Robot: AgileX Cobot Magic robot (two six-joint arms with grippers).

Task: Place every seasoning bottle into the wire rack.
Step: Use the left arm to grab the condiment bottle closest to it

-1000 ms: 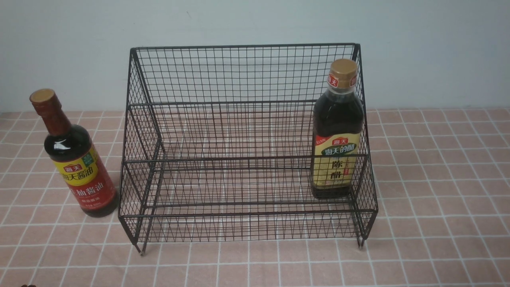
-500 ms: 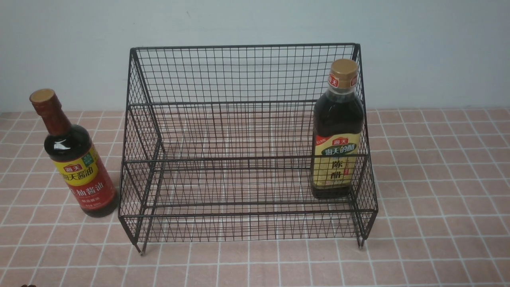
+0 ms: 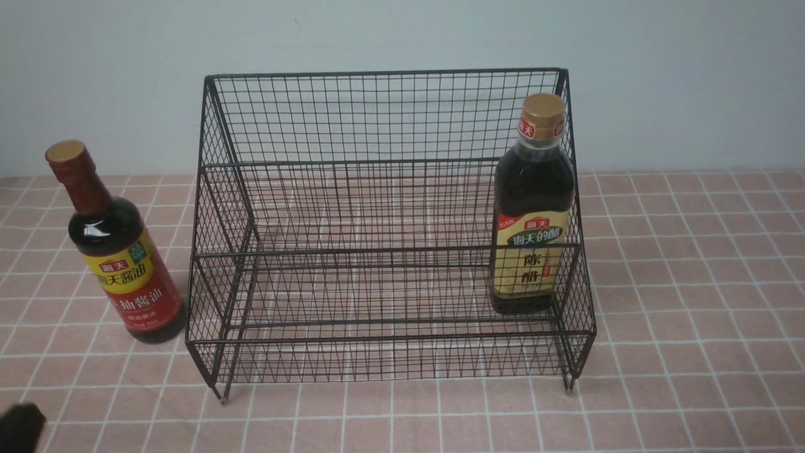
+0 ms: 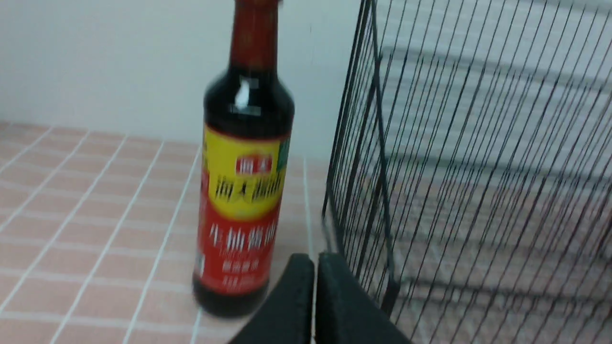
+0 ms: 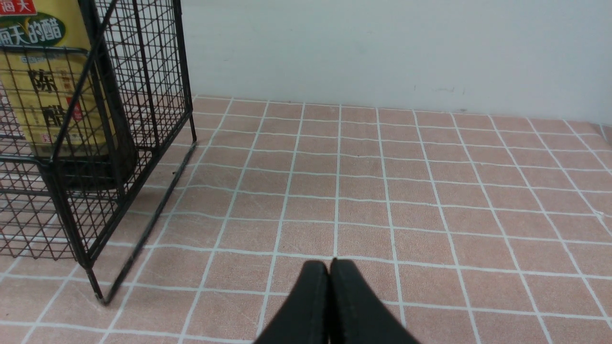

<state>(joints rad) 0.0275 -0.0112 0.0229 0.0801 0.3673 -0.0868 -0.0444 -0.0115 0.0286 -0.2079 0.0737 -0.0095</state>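
Note:
The round long-necked seasoning bottle point(image 3: 119, 264) with the red-and-yellow label stands upright on the tiled table, just left of the wire rack point(image 3: 390, 163). The squarer bottle point(image 3: 531, 214) with the beige-yellow label stands inside the rack, on the lower tier at its right end. My left gripper point(image 3: 22, 425) shows as a dark tip at the front left corner, well short of the red-label bottle. In the left wrist view the gripper point(image 4: 314, 260) is shut and empty, with that bottle point(image 4: 244, 191) ahead beside the rack's side point(image 4: 377, 191). My right gripper point(image 5: 329, 263) is shut and empty, low over bare tiles to the right of the rack point(image 5: 143, 95).
A pale wall runs behind the pink tiled tabletop point(image 3: 692, 283). The rack stands on small feet point(image 3: 221, 397) near the front. The rack's end panel point(image 5: 158, 71) and the beige-label bottle point(image 5: 43, 95) sit off to one side in the right wrist view.
The tip of my left gripper has come into the front view at the bottom left corner. Both bottles and the rack stay about where they were.

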